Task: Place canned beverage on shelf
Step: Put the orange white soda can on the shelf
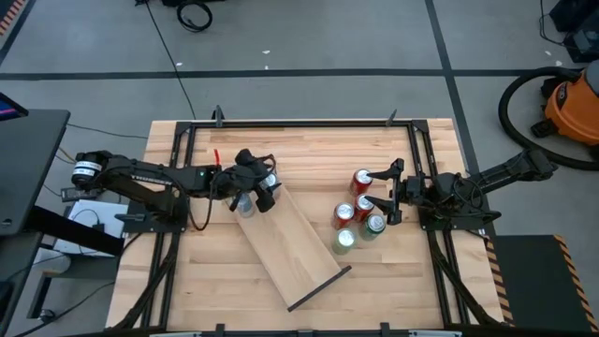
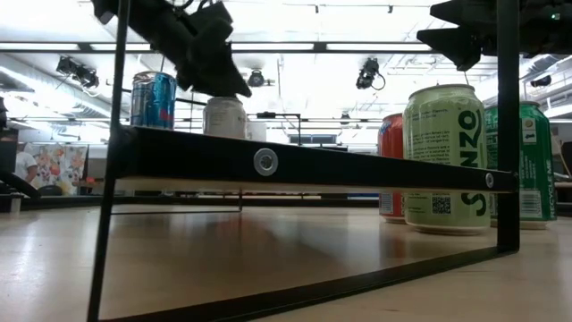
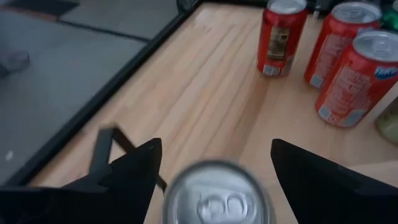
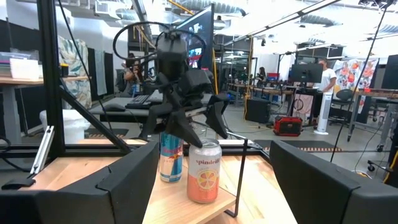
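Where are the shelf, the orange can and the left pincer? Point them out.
shelf (image 1: 298,251): high view, bare plank middle.
orange can (image 4: 204,171): right wrist view, label.
left pincer (image 3: 214,163): left wrist view, midway between fingertips, over the can top.

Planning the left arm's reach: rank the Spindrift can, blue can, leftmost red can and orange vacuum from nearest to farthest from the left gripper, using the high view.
From the left gripper:
1. Spindrift can and blue can, on the shelf beneath it: too close to call.
2. Red can, left edge of the right-hand cluster.
3. Orange vacuum, on the floor, far right.
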`<state>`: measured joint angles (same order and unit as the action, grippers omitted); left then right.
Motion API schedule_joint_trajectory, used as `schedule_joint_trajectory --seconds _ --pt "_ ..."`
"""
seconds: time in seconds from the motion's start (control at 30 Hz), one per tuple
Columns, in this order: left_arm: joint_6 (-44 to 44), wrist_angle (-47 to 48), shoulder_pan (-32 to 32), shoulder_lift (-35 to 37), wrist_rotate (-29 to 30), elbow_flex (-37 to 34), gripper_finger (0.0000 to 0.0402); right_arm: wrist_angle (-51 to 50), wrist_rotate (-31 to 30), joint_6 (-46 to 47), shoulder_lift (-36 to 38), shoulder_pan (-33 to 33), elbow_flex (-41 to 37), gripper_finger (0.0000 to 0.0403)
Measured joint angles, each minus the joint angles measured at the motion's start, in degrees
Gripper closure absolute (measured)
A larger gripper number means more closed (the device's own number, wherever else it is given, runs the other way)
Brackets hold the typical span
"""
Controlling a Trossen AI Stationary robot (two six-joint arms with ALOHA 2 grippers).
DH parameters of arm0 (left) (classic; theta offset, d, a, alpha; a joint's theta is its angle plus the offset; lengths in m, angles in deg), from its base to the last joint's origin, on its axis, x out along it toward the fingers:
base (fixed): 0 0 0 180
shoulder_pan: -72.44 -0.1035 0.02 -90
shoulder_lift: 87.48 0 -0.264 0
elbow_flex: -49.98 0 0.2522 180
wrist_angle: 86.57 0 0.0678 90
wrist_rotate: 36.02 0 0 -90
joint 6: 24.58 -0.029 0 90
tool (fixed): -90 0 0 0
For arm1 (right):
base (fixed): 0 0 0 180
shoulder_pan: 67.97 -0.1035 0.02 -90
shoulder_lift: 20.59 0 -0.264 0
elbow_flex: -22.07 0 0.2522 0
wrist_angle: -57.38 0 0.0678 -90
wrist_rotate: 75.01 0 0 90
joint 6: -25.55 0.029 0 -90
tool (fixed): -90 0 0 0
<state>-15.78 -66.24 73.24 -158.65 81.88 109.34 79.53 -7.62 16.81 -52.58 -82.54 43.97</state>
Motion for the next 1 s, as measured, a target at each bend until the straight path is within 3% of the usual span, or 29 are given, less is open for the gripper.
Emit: schedule_joint_trajectory --seconds 0.2,0.37,0.57,1.0 --pt "-6.19 7.27 -0.38 0.0 -0.72 6.07 0.0088 0.0 -0.02 -0.23 0.0 0.0 0.0 0.0085" --pt "-4.08 17.12 -5.0 -0.11 -11.91 11.86 0.0088 0.62 -0.03 -0.59 0.0 0.0 0.0 0.0085" --pt "-4.61 23.56 -7.66 -0.48 -15.6 16.11 0.0088 1.11 -0.35 -1.6 0.0 0.0 0.0 0.0085" --pt "-10.01 44.3 -9.07 -16.73 -20.13 33.42 0.0088 1.36 -0.39 -3.29 0.0 0.11 0.0 0.0085"
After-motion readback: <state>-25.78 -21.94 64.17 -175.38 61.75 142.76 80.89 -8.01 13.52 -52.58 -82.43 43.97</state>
